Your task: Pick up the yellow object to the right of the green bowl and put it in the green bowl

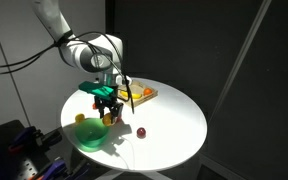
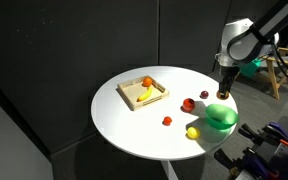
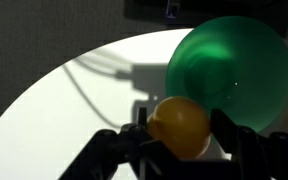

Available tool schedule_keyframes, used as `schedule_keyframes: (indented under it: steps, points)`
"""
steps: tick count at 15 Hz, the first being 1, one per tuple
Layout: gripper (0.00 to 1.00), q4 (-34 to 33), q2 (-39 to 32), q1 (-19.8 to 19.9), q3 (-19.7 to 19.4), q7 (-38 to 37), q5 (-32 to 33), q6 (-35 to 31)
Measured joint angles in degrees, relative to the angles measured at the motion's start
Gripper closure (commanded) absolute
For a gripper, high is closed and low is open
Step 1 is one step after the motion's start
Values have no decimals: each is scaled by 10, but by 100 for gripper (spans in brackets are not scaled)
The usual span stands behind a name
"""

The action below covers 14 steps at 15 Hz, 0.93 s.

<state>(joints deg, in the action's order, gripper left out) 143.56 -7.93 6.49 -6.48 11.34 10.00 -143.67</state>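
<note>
My gripper (image 3: 180, 135) is shut on the yellow object (image 3: 179, 125), a small rounded yellow-orange lump held between the two black fingers. In the wrist view the green bowl (image 3: 234, 65) lies just beyond it and looks empty. In both exterior views the gripper (image 1: 106, 110) (image 2: 224, 92) hangs close beside the green bowl (image 1: 89, 136) (image 2: 220, 117), low over the round white table (image 1: 174, 115). The held object shows as an orange spot (image 1: 106, 120) under the fingers.
A paler yellow-green ball (image 1: 80, 119) (image 2: 192, 132) lies next to the bowl. Small red pieces (image 1: 140, 131) (image 2: 167, 121) (image 2: 188, 104) lie on the table. A square wooden tray (image 2: 144, 94) (image 1: 144, 93) with a banana-like piece and an orange piece stands farther off. The table edge is near the bowl.
</note>
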Motion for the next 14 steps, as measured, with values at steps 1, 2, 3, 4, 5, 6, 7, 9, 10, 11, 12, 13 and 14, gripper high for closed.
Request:
schedule_keyframes:
  steps: [1,2,3,4,5,6,7,9,10,11,12,13,14]
  points:
    - [60,5,4,-1,0,-1,7,0]
    - [60,11,7,-2,0,-2,13,-1]
    - [60,17,11,-4,0,-2,18,-2]
    - [60,22,14,-6,0,-2,20,-3]
    - [60,27,18,-7,1,-2,22,-4]
    - [60,32,21,-9,2,-2,24,-6]
    - [60,38,24,-11,3,-2,27,-8]
    - [60,46,28,-15,6,-2,30,-12]
    - [60,51,30,-17,8,-2,31,-14]
    - [60,54,31,-19,9,-2,31,-16]
    - [60,58,32,-21,10,-2,31,-17]
    - [60,61,33,-23,12,-2,31,-20]
    - [60,65,33,-24,13,-2,31,-24]
